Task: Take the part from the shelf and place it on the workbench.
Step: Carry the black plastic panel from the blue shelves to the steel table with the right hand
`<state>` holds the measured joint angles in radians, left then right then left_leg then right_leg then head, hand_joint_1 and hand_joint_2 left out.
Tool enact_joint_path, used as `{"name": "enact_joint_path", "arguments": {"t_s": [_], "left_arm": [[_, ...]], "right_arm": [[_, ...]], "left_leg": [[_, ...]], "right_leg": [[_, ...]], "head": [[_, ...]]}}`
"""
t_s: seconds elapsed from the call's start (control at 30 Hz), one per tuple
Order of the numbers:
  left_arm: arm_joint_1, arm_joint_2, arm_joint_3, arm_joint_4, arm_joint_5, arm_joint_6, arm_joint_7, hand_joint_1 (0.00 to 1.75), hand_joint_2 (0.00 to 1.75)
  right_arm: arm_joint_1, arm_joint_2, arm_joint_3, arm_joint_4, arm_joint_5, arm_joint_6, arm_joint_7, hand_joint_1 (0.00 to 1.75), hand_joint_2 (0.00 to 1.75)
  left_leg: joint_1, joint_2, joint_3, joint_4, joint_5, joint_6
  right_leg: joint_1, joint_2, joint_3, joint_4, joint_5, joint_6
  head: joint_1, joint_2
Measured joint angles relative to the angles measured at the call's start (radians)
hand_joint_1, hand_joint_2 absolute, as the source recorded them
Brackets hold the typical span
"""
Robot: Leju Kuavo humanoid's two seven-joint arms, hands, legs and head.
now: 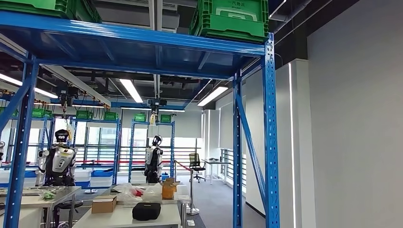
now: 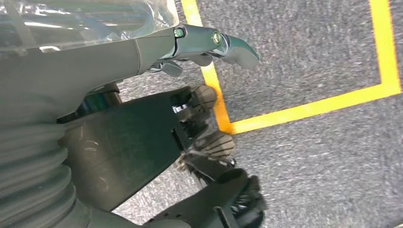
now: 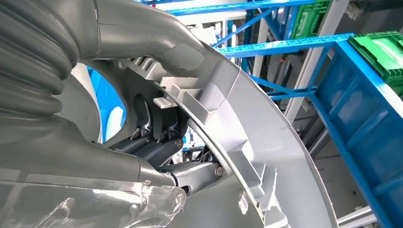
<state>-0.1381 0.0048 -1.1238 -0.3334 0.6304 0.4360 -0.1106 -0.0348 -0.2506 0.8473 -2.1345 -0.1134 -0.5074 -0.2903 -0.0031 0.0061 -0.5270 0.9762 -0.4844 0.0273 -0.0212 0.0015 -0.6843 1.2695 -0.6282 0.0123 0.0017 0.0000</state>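
Observation:
My right hand [image 3: 157,142] grips a large grey curved plastic part [image 3: 266,142]; its dark fingers hook around the part's ribbed inner rim, and the thumb lies over the outer face. In the right wrist view the blue shelf frame [image 3: 351,95] stands behind the part. My left hand [image 2: 209,90] hangs over grey carpet, holding nothing, with the thumb [image 2: 223,45] stretched out and apart from the darker fingers [image 2: 214,142]. The head view looks up at the blue shelf [image 1: 142,38], with a green crate [image 1: 233,19] on its top level.
Yellow tape lines [image 2: 304,111] mark the floor under my left hand. Beyond the shelf stand white tables [image 1: 123,217] carrying a black case [image 1: 146,211] and a cardboard box [image 1: 103,204]. Two other humanoid robots [image 1: 59,164] [image 1: 153,164] stand farther back. A blue upright [image 1: 270,142] rises at the right.

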Motion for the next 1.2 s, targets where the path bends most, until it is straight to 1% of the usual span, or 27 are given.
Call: {"name": "enact_joint_path", "arguments": {"t_s": [0.03, 0.07, 0.13, 0.17, 0.2, 0.3, 0.33, 0.37, 0.4, 0.47, 0.5, 0.53, 0.57, 0.6, 0.67, 0.7, 0.73, 0.83, 0.87, 0.9, 0.97, 1.0, 1.03, 1.07, 1.1, 1.17, 1.2], "left_arm": [[0.001, 0.000, 0.000, 0.000, 0.001, 0.000, 0.000, 0.00, 1.75], [0.001, 0.000, 0.000, 0.000, 0.002, 0.000, 0.000, 0.00, 1.75], [0.001, 0.000, 0.000, 0.000, 0.002, 0.000, 0.000, 0.00, 1.75], [0.000, 0.000, 0.000, 0.000, 0.003, 0.000, 0.000, 0.00, 1.75], [0.000, 0.000, 0.000, 0.000, 0.003, 0.001, 0.000, 0.00, 1.75], [0.000, 0.000, 0.000, 0.000, 0.005, 0.001, -0.001, 0.00, 1.75], [0.001, 0.000, 0.000, 0.000, 0.005, 0.001, -0.001, 0.00, 1.75], [0.001, 0.000, 0.000, 0.000, 0.006, 0.002, -0.002, 0.00, 1.75], [0.001, 0.001, 0.000, 0.000, 0.006, 0.002, -0.002, 0.00, 1.75], [0.002, 0.001, 0.000, 0.000, 0.006, 0.002, -0.002, 0.00, 1.75], [0.003, 0.001, 0.000, 0.000, 0.006, 0.002, -0.002, 0.00, 1.75], [0.003, 0.001, 0.000, 0.000, 0.006, 0.002, -0.002, 0.00, 1.75], [0.004, 0.001, -0.001, 0.000, 0.006, 0.002, -0.002, 0.00, 1.75], [0.004, 0.001, -0.001, 0.000, 0.007, 0.002, -0.002, 0.00, 1.75], [0.003, 0.002, -0.001, 0.000, 0.007, 0.002, -0.002, 0.00, 1.75], [0.002, 0.002, -0.001, -0.001, 0.007, 0.003, -0.002, 0.00, 1.75], [0.001, 0.003, 0.000, -0.001, 0.007, 0.003, -0.002, 0.00, 1.75], [0.002, 0.004, 0.000, -0.003, 0.007, 0.003, -0.003, 0.00, 1.75], [0.002, 0.004, 0.000, -0.003, 0.007, 0.004, -0.004, 0.00, 1.75], [0.001, 0.004, 0.000, -0.005, 0.007, 0.004, -0.004, 0.00, 1.75], [0.000, 0.003, 0.000, -0.007, 0.008, 0.003, -0.005, 0.00, 1.75], [0.001, 0.003, 0.000, -0.007, 0.009, 0.003, -0.005, 0.00, 1.75], [0.002, 0.002, 0.000, -0.008, 0.011, 0.003, -0.005, 0.00, 1.75], [0.002, 0.002, 0.000, -0.008, 0.013, 0.003, -0.005, 0.00, 1.75], [0.003, 0.002, 0.000, -0.008, 0.015, 0.003, -0.005, 0.00, 1.75], [0.002, 0.002, 0.000, -0.008, 0.016, 0.003, -0.005, 0.00, 1.75], [0.002, 0.001, 0.000, -0.008, 0.017, 0.004, -0.005, 0.00, 1.75]], "right_arm": [[0.001, 0.000, 0.000, 0.000, -0.001, -0.001, 0.000, 1.75, 1.75], [0.001, 0.000, 0.000, 0.000, -0.001, -0.002, 0.000, 1.75, 1.75], [0.000, 0.000, 0.000, 0.000, -0.001, -0.002, 0.000, 1.75, 1.75], [0.000, 0.000, 0.000, 0.000, -0.001, -0.002, 0.000, 1.75, 1.75], [0.000, 0.000, 0.000, 0.000, -0.001, -0.002, 0.000, 1.75, 1.75], [0.001, 0.000, 0.000, 0.000, -0.002, -0.003, 0.000, 1.75, 1.75], [0.001, 0.000, 0.000, 0.000, -0.002, -0.003, 0.000, 1.75, 1.75], [0.000, 0.000, 0.000, 0.000, -0.002, -0.003, 0.000, 1.75, 1.75], [0.000, 0.001, 0.000, 0.000, -0.003, -0.004, 0.000, 1.75, 1.75], [0.001, 0.001, 0.000, 0.000, -0.006, -0.005, 0.000, 1.75, 1.75], [0.001, 0.000, 0.000, 0.000, -0.007, -0.005, 0.000, 1.75, 1.75], [0.002, 0.000, 0.000, 0.000, -0.008, -0.006, 0.000, 1.75, 1.75], [0.002, 0.000, 0.000, 0.000, -0.010, -0.006, 0.000, 1.75, 1.75], [0.002, 0.000, 0.000, 0.000, -0.010, -0.006, 0.000, 1.75, 1.75], [0.001, 0.001, 0.000, 0.000, -0.011, -0.007, 0.000, 1.75, 1.75], [0.001, 0.001, 0.000, 0.000, -0.011, -0.008, 0.000, 1.75, 1.75], [0.001, 0.001, 0.000, 0.000, -0.011, -0.008, 0.000, 1.75, 1.75], [0.001, 0.000, -0.001, 0.000, -0.012, -0.008, 0.000, 1.75, 1.75], [0.001, 0.000, -0.001, 0.000, -0.012, -0.008, 0.000, 1.75, 1.75], [0.001, 0.000, -0.002, 0.000, -0.012, -0.008, 0.000, 1.75, 1.75], [0.002, -0.001, -0.002, 0.000, -0.013, -0.008, 0.000, 1.75, 1.75], [0.002, -0.001, -0.002, 0.000, -0.013, -0.008, 0.000, 1.75, 1.75], [0.003, -0.001, -0.002, 0.000, -0.014, -0.009, 0.000, 1.75, 1.75], [0.003, -0.001, -0.002, 0.000, -0.014, -0.009, 0.000, 1.75, 1.75], [0.003, -0.002, -0.002, 0.000, -0.014, -0.010, 0.000, 1.75, 1.75], [0.002, -0.002, -0.002, 0.000, -0.015, -0.012, 0.000, 1.75, 1.75], [0.002, -0.002, -0.002, 0.000, -0.017, -0.013, -0.001, 1.75, 1.75]], "left_leg": [[0.000, 0.000, -0.009, 0.004, 0.004, -0.001], [0.000, 0.000, -0.017, 0.008, 0.007, -0.002], [-0.001, 0.000, -0.029, 0.018, 0.010, -0.006], [-0.003, -0.001, -0.035, 0.024, 0.012, -0.010], [-0.004, -0.001, -0.040, 0.028, 0.014, -0.015], [-0.004, -0.001, -0.050, 0.032, 0.024, -0.033], [-0.002, -0.002, -0.052, 0.037, 0.017, -0.039], [-0.001, -0.004, -0.059, 0.058, -0.004, -0.045], [0.001, -0.005, -0.073, 0.097, -0.037, -0.051], [0.007, -0.005, -0.112, 0.221, -0.117, -0.062], [0.008, -0.005, -0.125, 0.272, -0.140, -0.065], [0.009, -0.005, -0.124, 0.293, -0.146, -0.066], [0.010, -0.005, -0.104, 0.274, -0.133, -0.065], [0.010, -0.005, -0.067, 0.220, -0.106, -0.062], [0.008, -0.006, 0.014, 0.083, -0.062, -0.052], [0.005, -0.006, 0.037, 0.038, -0.052, -0.046], [0.002, -0.006, 0.045, 0.016, -0.050, -0.041], [-0.002, -0.004, 0.037, 0.004, -0.033, -0.023], [0.000, -0.003, 0.033, -0.001, -0.024, -0.016], [0.002, -0.002, 0.027, -0.005, -0.015, -0.010], [0.002, 0.000, 0.011, -0.005, -0.003, -0.004], [0.001, 0.000, 0.001, -0.003, 0.003, -0.004], [0.000, 0.001, -0.008, 0.000, 0.008, -0.004], [-0.001, 0.001, -0.018, 0.004, 0.012, -0.004], [-0.001, 0.001, -0.026, 0.008, 0.014, -0.006], [-0.002, 0.000, -0.038, 0.018, 0.019, -0.011], [-0.003, 0.000, -0.043, 0.023, 0.022, -0.016]], "right_leg": [[0.000, 0.000, 0.004, 0.011, 0.001, 0.001], [0.000, 0.000, 0.028, -0.017, 0.019, 0.000], [0.001, -0.001, 0.108, -0.146, 0.068, -0.007], [0.002, 0.000, 0.140, -0.204, 0.083, -0.012], [0.004, 0.000, 0.159, -0.241, 0.090, -0.018], [0.007, 0.002, 0.157, -0.259, 0.100, -0.036], [0.005, 0.001, 0.155, -0.262, 0.107, -0.043], [0.003, 0.000, 0.152, -0.265, 0.113, -0.049], [0.001, -0.002, 0.147, -0.267, 0.119, -0.054], [0.002, -0.004, 0.135, -0.265, 0.128, -0.058], [0.002, -0.004, 0.128, -0.263, 0.132, -0.058], [0.002, -0.005, 0.120, -0.259, 0.135, -0.058], [0.002, -0.004, 0.112, -0.256, 0.138, -0.056], [0.003, -0.004, 0.106, -0.252, 0.141, -0.054], [0.005, -0.004, 0.098, -0.248, 0.147, -0.048], [0.006, -0.004, 0.095, -0.247, 0.151, -0.042], [0.006, -0.005, 0.092, -0.247, 0.156, -0.036], [0.001, -0.005, 0.085, -0.247, 0.162, -0.015], [0.000, -0.004, 0.078, -0.233, 0.147, -0.010], [0.000, -0.003, 0.064, -0.200, 0.118, -0.006], [0.000, -0.003, 0.021, -0.082, 0.037, -0.001], [0.000, -0.002, 0.004, -0.025, 0.008, 0.000], [0.000, -0.002, -0.002, 0.008, -0.004, 0.001], [0.000, -0.002, 0.011, 0.005, 0.003, 0.001], [0.000, -0.002, 0.040, -0.033, 0.023, -0.001], [0.002, -0.003, 0.128, -0.172, 0.068, -0.011], [0.003, -0.003, 0.157, -0.226, 0.082, -0.016]], "head": [[-0.001, 0.000], [-0.002, 0.000], [-0.004, 0.000], [-0.004, 0.000], [-0.003, 0.000], [-0.002, 0.000], [-0.001, 0.000], [0.000, 0.000], [0.003, 0.000], [0.006, 0.000], [0.007, 0.000], [0.008, 0.000], [0.009, 0.000], [0.009, 0.000], [0.010, 0.000], [0.009, 0.000], [0.008, 0.000], [0.007, 0.000], [0.006, 0.000], [0.005, 0.000], [0.002, 0.000], [0.001, 0.000], [0.000, 0.000], [-0.001, 0.000], [-0.002, 0.000], [-0.003, 0.000], [-0.004, 0.000]]}}
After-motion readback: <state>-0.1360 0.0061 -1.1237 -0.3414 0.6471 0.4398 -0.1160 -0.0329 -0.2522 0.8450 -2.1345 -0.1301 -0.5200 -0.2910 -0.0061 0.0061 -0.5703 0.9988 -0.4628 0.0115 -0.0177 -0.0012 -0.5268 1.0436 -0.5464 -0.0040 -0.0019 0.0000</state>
